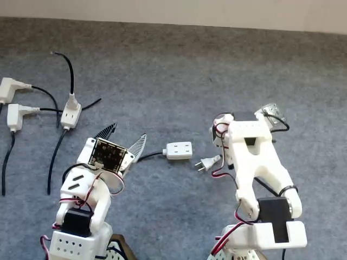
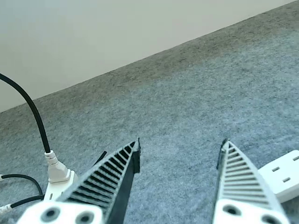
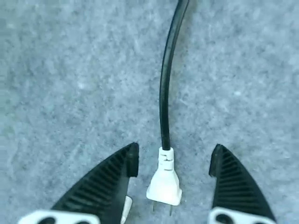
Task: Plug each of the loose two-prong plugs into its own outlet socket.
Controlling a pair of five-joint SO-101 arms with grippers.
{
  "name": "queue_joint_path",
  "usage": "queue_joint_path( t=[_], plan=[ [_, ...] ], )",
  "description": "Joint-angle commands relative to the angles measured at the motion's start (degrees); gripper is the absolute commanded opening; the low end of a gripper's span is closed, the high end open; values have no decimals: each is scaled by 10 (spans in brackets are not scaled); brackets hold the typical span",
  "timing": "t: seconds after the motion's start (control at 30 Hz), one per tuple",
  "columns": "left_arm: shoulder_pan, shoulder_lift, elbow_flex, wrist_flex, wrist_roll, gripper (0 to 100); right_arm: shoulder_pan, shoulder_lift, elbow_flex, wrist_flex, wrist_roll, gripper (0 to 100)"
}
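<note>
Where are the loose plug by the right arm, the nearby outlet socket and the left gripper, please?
loose plug (image 3: 164, 186): right wrist view, white body.
outlet socket (image 1: 179, 150): high view, top face.
left gripper (image 2: 180, 144): left wrist view, midway between fingertips.

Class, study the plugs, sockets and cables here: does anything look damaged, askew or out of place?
Nothing stands out. The loose plug lies flat between the right gripper's open fingers, unplugged, near the white socket.
</note>
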Motion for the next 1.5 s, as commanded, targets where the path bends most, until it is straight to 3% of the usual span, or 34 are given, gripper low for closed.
queue_joint_path(
  t=[0.0,0.6,0.67,0.83,0.97,1.3,1.47],
  plan=[
    [7,2,-4,-12,0,259,-10,-7,0,-12,-8,241],
    [7,2,4,-13,0,259,-28,105,-47,-44,-10,240],
    [7,2,4,-14,0,259,-29,109,-51,-44,-10,206],
    [7,2,4,-14,0,259,-29,116,-50,-44,25,5],
    [7,2,4,-14,0,259,-32,115,-46,-42,18,6],
    [26,2,5,-13,-1,259,-32,112,-121,126,21,6],
    [24,2,5,-12,-1,259,-51,116,-159,164,62,6]
  ],
)
